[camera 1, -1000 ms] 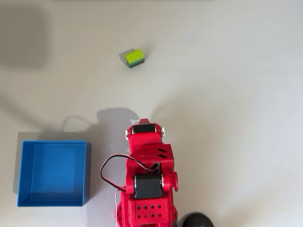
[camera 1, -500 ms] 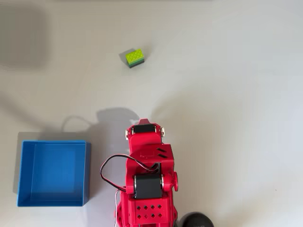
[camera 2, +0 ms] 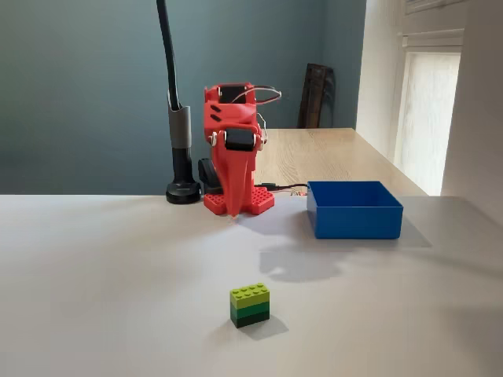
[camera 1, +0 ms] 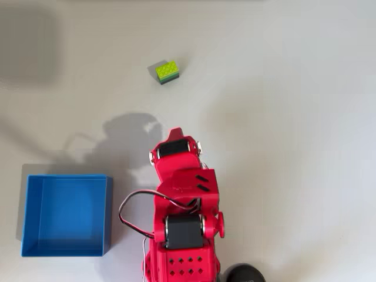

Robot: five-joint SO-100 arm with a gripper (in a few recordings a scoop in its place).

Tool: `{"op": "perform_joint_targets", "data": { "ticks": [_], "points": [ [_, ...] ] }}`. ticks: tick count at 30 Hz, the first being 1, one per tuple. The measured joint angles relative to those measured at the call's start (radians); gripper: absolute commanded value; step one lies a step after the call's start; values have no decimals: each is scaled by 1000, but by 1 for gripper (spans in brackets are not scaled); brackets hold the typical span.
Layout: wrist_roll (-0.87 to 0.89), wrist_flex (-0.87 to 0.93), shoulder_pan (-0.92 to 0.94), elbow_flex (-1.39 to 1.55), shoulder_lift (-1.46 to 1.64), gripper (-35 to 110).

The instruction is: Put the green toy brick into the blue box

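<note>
Standing upright on the pale desk (camera 1: 282,117), the green toy brick (camera 1: 167,71) is seen in the overhead view toward the far edge, a little left of the middle, with bare desk on all sides. In the fixed view the brick (camera 2: 250,304) is found near the front edge, its lime studded top stacked over darker green layers, and a short shadow is cast to its right.

The blue box (camera 1: 66,215) is placed well apart from the brick, near the left part of the near edge in the overhead view; its flat bottom is bare. In the fixed view the box (camera 2: 354,209) is shown right of the arm, with its low walls resting flat on the desk.

To the right of the box, the red arm (camera 1: 182,217) is folded over its base at the near edge in the overhead view, and its shadow is thrown on the desk to the left. The pincer (camera 2: 234,206) is pointed straight down in the fixed view, its tip just in front of the red base and apart from both brick and box. The fingers are drawn together to a narrow point, and nothing is held. A black post (camera 2: 179,133) on a round foot is set just beside the arm.
</note>
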State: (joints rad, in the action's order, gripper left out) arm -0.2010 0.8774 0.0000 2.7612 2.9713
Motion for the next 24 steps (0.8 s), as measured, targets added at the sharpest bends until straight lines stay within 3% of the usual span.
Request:
{"op": "perform_joint_targets", "data": {
  "ticks": [7, 11, 24],
  "points": [
    [-52, 2, 0, -311, -350, 1],
    [-104, 31, 0, -480, -541, 21],
    [-253, 164, 0, -793, -1026, 31]
  ]
}}
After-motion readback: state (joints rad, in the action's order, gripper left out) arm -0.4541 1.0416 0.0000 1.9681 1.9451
